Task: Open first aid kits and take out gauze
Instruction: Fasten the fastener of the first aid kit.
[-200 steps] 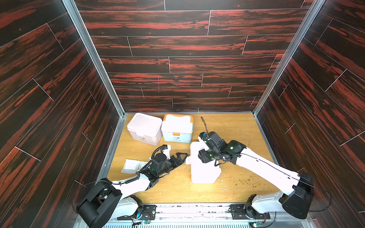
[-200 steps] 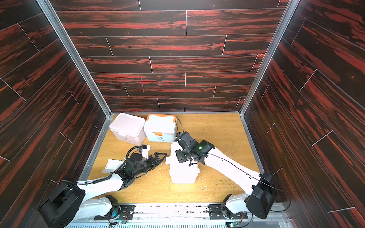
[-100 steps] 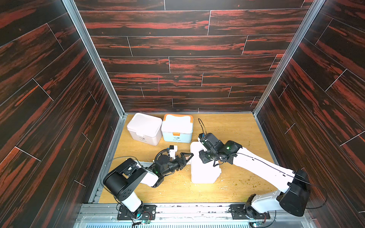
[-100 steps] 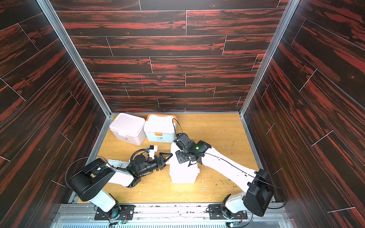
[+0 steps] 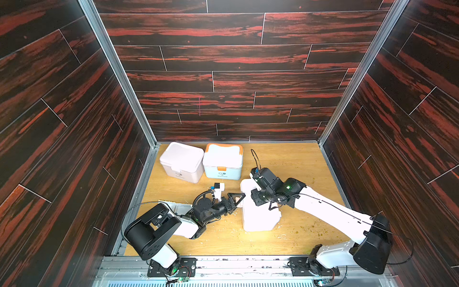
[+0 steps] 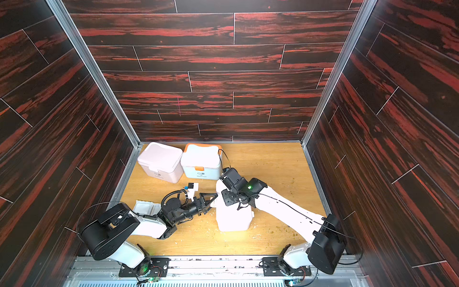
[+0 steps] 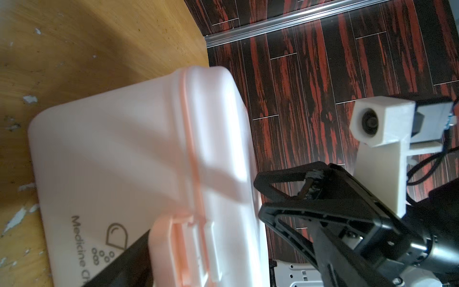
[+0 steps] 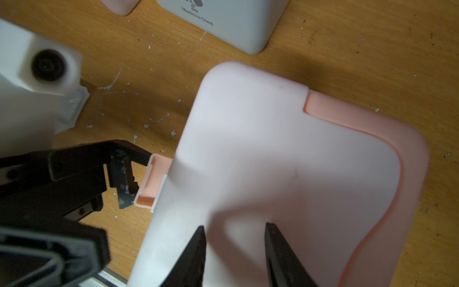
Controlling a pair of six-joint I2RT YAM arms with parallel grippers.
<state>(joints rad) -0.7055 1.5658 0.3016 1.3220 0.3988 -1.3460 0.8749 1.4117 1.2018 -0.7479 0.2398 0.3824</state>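
On the wooden worktop (image 5: pixel 293 164), a pinkish first aid kit (image 5: pixel 258 216) is standing at the middle, toward the front edge, with its lid (image 8: pixel 285 154) down. The left gripper (image 5: pixel 238 200) is hovering at its side with jaws spread wide and tips just beside the pink latch (image 8: pixel 151 181), not closed on it. The right gripper (image 8: pixel 234 226) is resting on the lid, jaws partly apart, with only flat lid showing between them. Two more kits — a white kit (image 5: pixel 181 161) and an orange-trimmed kit (image 5: pixel 222 161) — are sitting side by side in the back left corner. Gauze packets (image 6: pixel 145 205) are lying by the left edge, partly behind the left arm (image 6: pixel 149 227).
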